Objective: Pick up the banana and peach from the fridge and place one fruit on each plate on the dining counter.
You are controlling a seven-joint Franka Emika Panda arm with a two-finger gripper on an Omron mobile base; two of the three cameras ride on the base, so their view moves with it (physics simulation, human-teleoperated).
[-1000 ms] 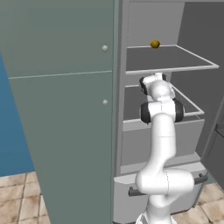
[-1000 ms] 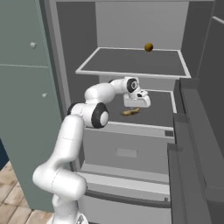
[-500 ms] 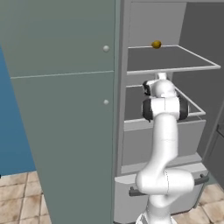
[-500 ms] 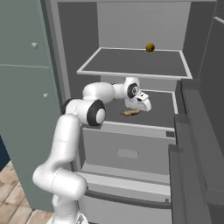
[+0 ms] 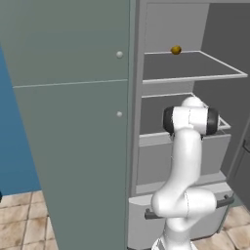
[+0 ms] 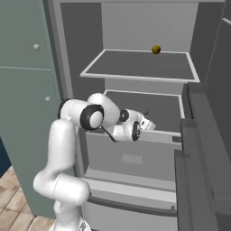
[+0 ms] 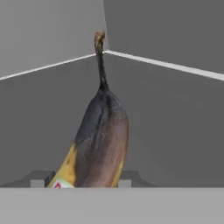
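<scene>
The fingers [image 7: 82,183] are closed narrowly around the curved, brown-mottled yellow banana [image 7: 97,144] (stem pointing away) over the middle shelf of the tall grey fridge [image 6: 149,103]. Grasping looks complete; next should come lifting clear and withdrawing toward the plates.

Fridge [image 6: 216,149] interior, door open. Upper shelf [image 6: 135,67]: dark surface, white edging; one small round olive-yellow ball [image 6: 156,49] rests on it near the back, at about 1 o'clock from the shelf's centre in the right base view. Lower shelf [image 6: 167,108]: same dark surface and white edging. In the hand view a banana [image 7: 98,144], heavily browned, stem pointing to 12 o'clock toward the shelf's rear corner, sits over this shelf; contact with the surface cannot be confirmed.
</scene>
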